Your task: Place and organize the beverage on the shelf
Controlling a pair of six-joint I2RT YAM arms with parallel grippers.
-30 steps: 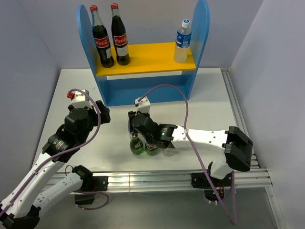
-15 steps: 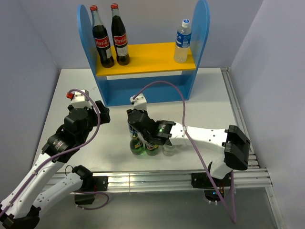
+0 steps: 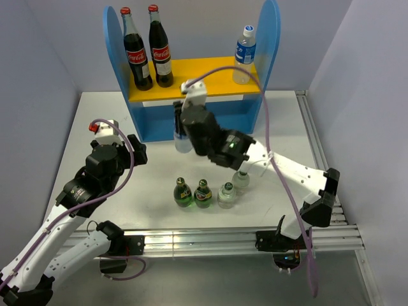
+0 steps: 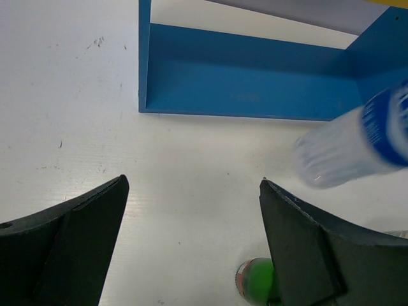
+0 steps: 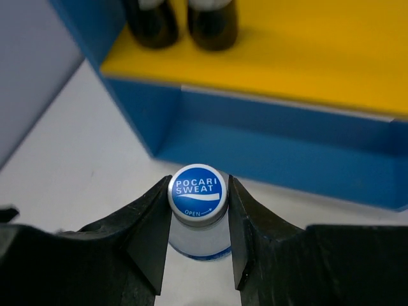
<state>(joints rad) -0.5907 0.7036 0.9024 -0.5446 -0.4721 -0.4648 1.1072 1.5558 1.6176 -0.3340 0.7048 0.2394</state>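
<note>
1. The right arm's jaws are pinching a clear plastic Pocari Sweat bottle with a blue cap and blue label (image 5: 197, 193) just under the cap, its body hanging below.
2. The bottle is hovering above the tabletop (image 3: 287, 121) near the far edge, just in front of the small blue two-tier shelf (image 3: 271, 32) and lower than its yellow upper board (image 3: 185, 67).
3. The lift is probably needing more height, so that the bottle's base is clearing the board's front lip.
4. Carrying it level toward the matching bottle (image 3: 244, 51) at the board's right end is looking sensible, then lowering slowly before releasing.
5. The left arm's jaws are spread and holding nothing.

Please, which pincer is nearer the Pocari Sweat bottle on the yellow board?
Right: the right pincer is front-left of that clear blue-capped bottle; the left pincer is farther left.
</note>
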